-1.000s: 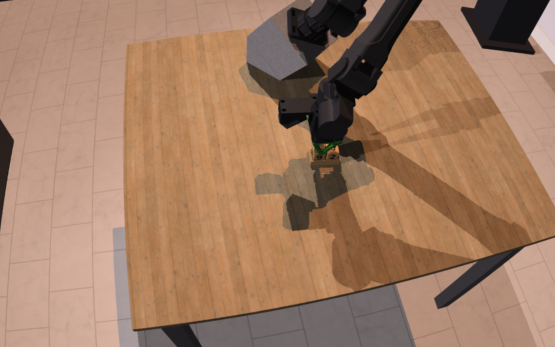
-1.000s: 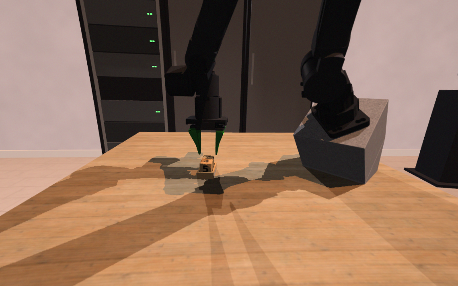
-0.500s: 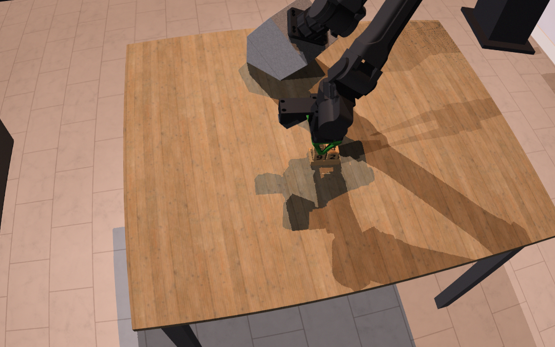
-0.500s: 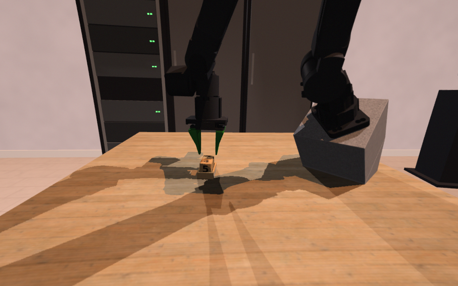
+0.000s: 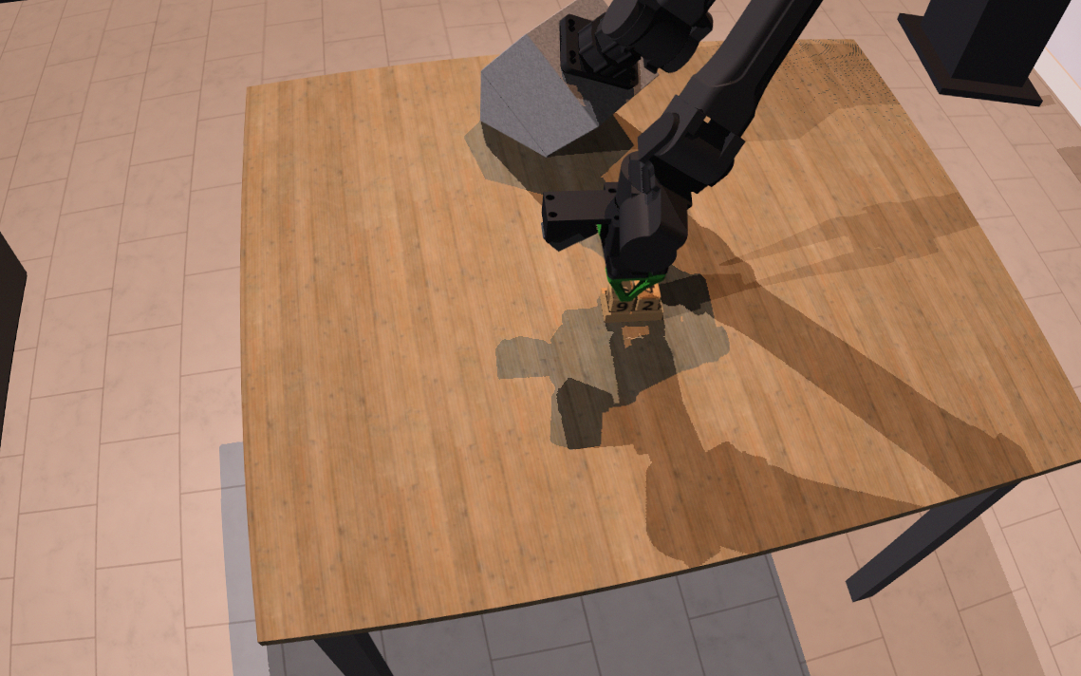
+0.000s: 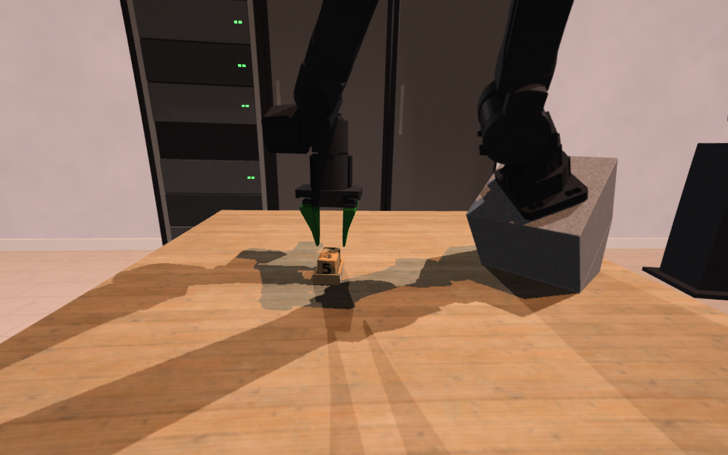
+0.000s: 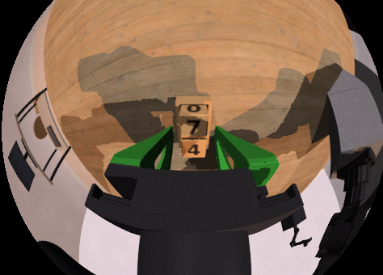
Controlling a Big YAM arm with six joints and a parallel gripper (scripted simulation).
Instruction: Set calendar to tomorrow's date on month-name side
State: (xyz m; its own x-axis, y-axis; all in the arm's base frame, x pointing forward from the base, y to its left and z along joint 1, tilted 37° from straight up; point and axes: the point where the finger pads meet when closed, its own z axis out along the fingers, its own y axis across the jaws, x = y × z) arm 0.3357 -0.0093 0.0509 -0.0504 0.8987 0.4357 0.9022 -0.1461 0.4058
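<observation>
The small wooden calendar tray [image 5: 635, 319] lies flat near the table's middle with two wooden digit cubes [image 5: 637, 306] side by side in it. In the top view their side faces read 9 and 2. In the exterior view the end face of the cubes [image 6: 328, 263] reads 5. In the wrist view the cubes [image 7: 194, 128] show 0, 7 and 4. My gripper [image 6: 330, 243] points straight down. Its green fingers are open with the tips just above the cubes' top, one on each side, and nothing between them. It also shows in the wrist view [image 7: 195, 143] and in the top view [image 5: 632, 290].
The arm's grey base block [image 6: 542, 237] stands at the table's back, to the right of the tray in the exterior view. A dark stand [image 6: 711, 225] is off the table's far right. A server rack [image 6: 202, 112] stands behind the table.
</observation>
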